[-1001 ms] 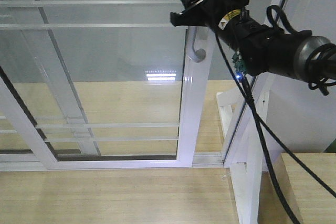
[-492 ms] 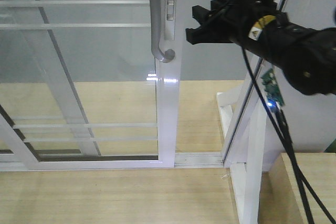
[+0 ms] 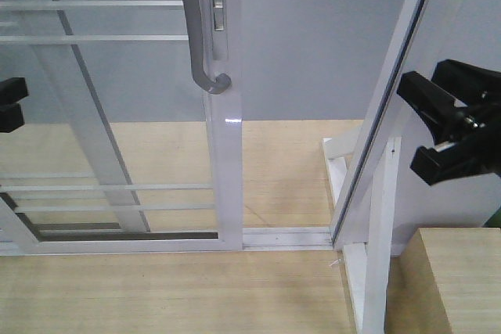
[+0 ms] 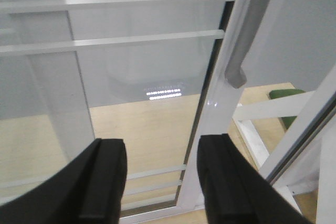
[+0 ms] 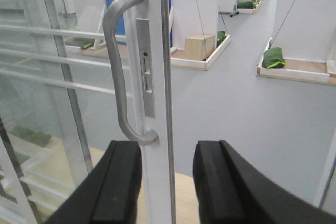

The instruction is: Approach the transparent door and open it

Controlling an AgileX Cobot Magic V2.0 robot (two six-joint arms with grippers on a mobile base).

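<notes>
The transparent door [image 3: 117, 115] has a white stile [image 3: 223, 154] and a grey curved pull handle [image 3: 196, 29]. It stands slid to the left, with a gap between its stile and the frame post [image 3: 391, 107]. My right gripper [image 3: 423, 127] is open and empty at the right edge, apart from the door. In the right wrist view it [image 5: 165, 182] faces the handle [image 5: 118, 66] and stile. My left gripper [image 3: 6, 105] shows only at the left edge. In the left wrist view it [image 4: 160, 182] is open, with the stile [image 4: 220, 103] and handle [image 4: 247, 40] ahead.
A second white-framed glass panel [image 3: 86, 123] stands behind the door. The floor track [image 3: 290, 236] runs to the slanted frame post. A wooden box [image 3: 462, 279] sits at the lower right. Green bags [image 5: 274, 56] and a wooden box [image 5: 199, 45] lie on platforms beyond the opening.
The door has slid further left and the opening is wider. My right arm has left the handle and drawn back to the right edge. My left gripper has come into view at the left.
</notes>
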